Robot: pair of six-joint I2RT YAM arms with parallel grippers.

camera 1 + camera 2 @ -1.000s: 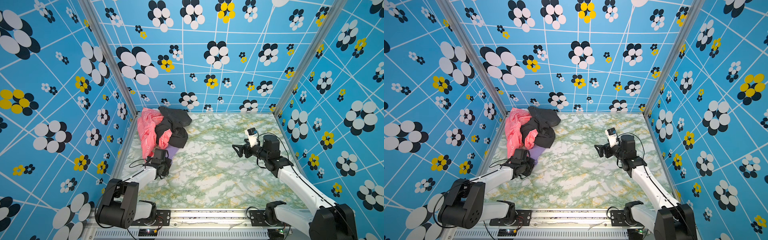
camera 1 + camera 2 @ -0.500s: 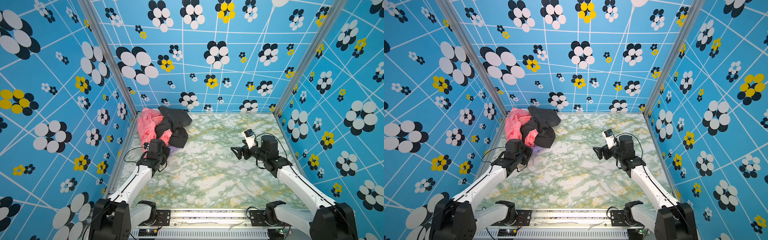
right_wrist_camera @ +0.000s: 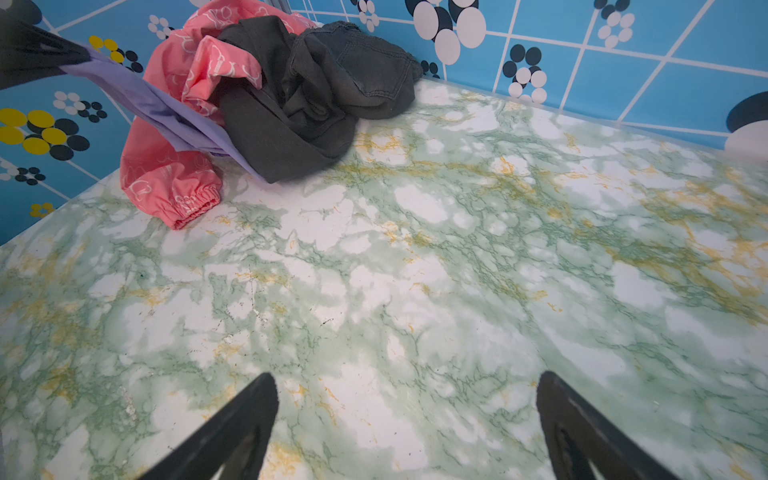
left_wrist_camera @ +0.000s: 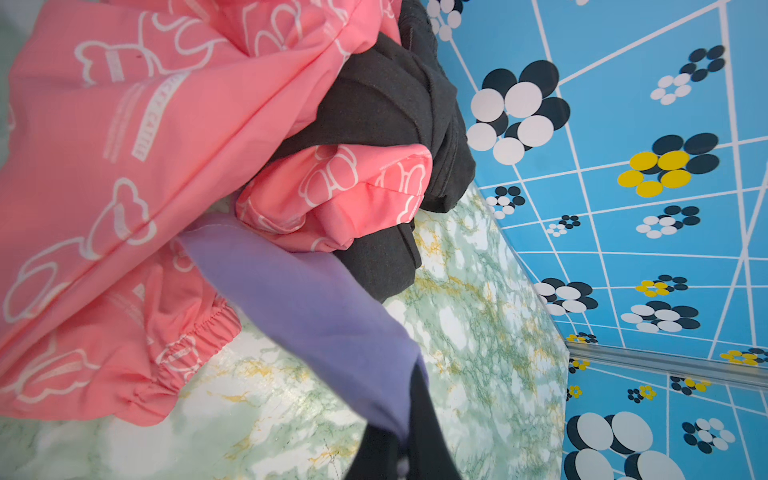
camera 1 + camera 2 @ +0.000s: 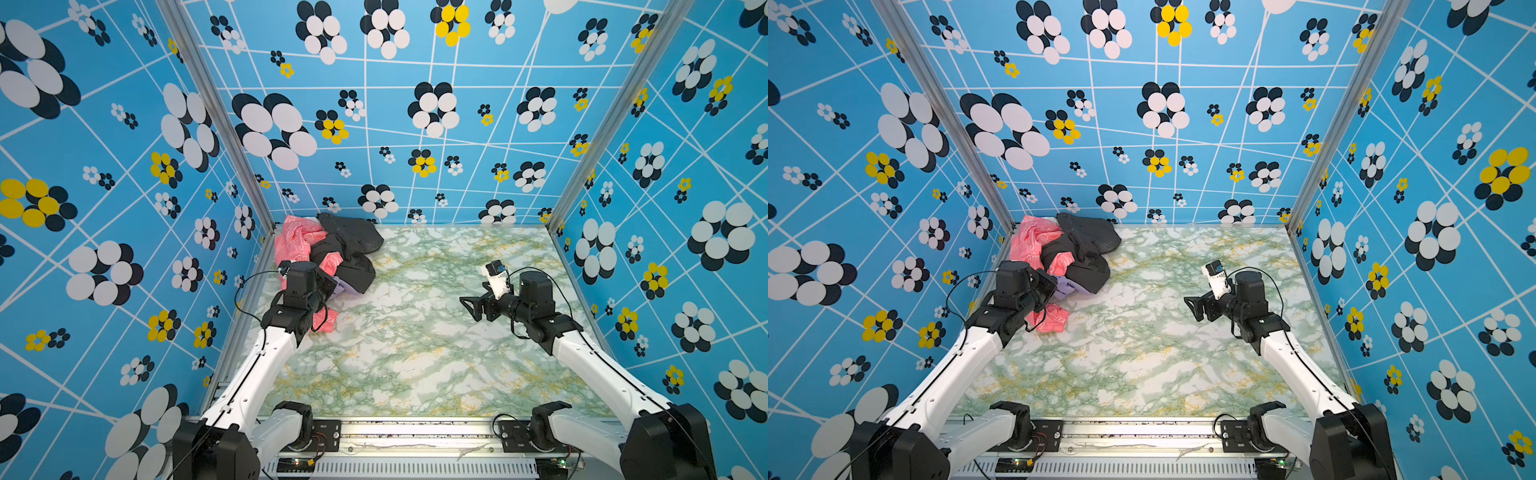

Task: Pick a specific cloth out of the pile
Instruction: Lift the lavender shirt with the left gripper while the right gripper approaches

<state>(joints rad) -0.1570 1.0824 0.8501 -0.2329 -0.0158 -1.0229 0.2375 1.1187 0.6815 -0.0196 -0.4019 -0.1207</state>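
Left wall (image 5: 216,257): runs close along the outer flank of the left gripper (image 4: 401,432). Little room on that side.

Left gripper: fingers (image 4: 432,440) pressed together on a corner of the cloth (image 4: 316,307), the lilac one. From the pinch the cloth stretches out ahead of the fingertips and goes under the pile (image 5: 332,249). Its far end is trapped beneath a fold of the pink cloth (image 4: 124,166) and the black garments (image 4: 382,108). No lettering or tag shows on the lilac cloth.

Judgement: the step in hand is the draw-out.
- Pull slowly and steadily back from the pile, in line with the stretched cloth.
- Add some lift so the covering folds slide off instead of dragging along.
- Only a corner sits between the fingers, so a jerk could slip it.
- The pink elastic cuff (image 3: 191,203) lies just beside the lilac strip and may ride along.

Edges and room:
- The pile sits in the far corner, against the left wall and the back wall (image 5: 415,178), so there is nothing to gain beyond the fingertips.
- Behind the fingers and toward their inner side, the table (image 5: 415,353) is bare marble. That is the way out.

Right gripper (image 3: 407,378): fingers (image 3: 249,411) spread wide with nothing between them, over bare table. It is well apart from the pile and faces it. It could pin the black garments if the heap starts travelling.

Right wall (image 5: 602,249): close behind that arm.
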